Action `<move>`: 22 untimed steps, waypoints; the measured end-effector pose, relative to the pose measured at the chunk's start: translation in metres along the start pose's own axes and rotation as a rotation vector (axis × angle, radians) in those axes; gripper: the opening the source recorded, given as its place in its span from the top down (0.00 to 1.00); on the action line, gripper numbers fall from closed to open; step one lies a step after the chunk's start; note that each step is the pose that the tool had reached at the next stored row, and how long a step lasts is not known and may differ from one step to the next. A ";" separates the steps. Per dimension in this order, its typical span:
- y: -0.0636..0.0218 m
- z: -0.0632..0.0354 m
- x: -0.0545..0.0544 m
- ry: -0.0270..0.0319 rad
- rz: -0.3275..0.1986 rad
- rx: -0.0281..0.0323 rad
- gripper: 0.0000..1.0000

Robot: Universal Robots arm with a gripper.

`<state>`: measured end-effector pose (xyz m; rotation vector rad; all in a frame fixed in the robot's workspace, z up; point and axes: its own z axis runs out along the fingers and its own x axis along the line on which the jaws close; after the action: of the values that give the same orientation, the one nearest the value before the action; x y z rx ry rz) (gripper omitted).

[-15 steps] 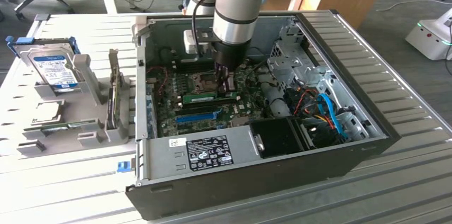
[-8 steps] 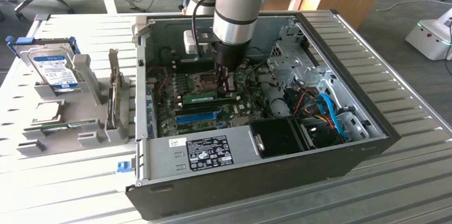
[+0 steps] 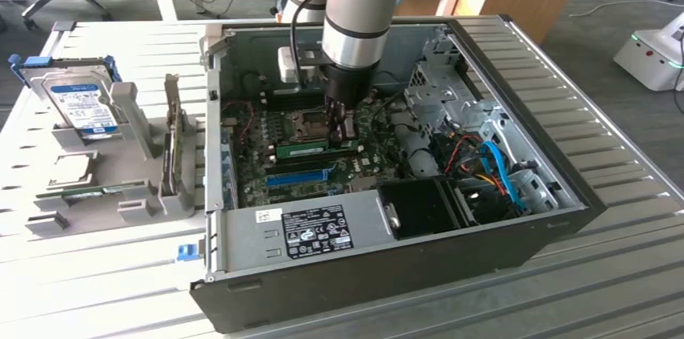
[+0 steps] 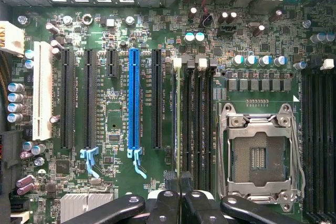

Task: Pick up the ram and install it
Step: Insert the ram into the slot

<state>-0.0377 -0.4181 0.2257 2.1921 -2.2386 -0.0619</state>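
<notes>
One stick in hand: noted end effector (image 4: 180,182) closed narrow on the three-o'clock end of the ram (image 3: 333,147), standing edge-up among the memory slots (image 4: 202,124), six o'clock of the CPU socket (image 3: 311,123). Advise pressing squarely down, no twist, until seated. Seen lying nine to three lengthwise in the exterior view, pale label (image 3: 307,149) facing six.

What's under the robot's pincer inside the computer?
Under the pincer is the ram, a thin green stick standing on edge among the black slots of the motherboard. The pincer covers the stick's end, so whether it is clicked in there is hidden.
</notes>
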 end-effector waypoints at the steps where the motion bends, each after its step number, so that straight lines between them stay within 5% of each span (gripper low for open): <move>1: 0.0000 0.0000 0.000 0.0000 0.000 0.0000 0.88; 22: -0.0003 -0.0030 0.000 0.0001 0.000 -0.0021 0.88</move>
<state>-0.0373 -0.4181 0.2287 2.1910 -2.2375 -0.0641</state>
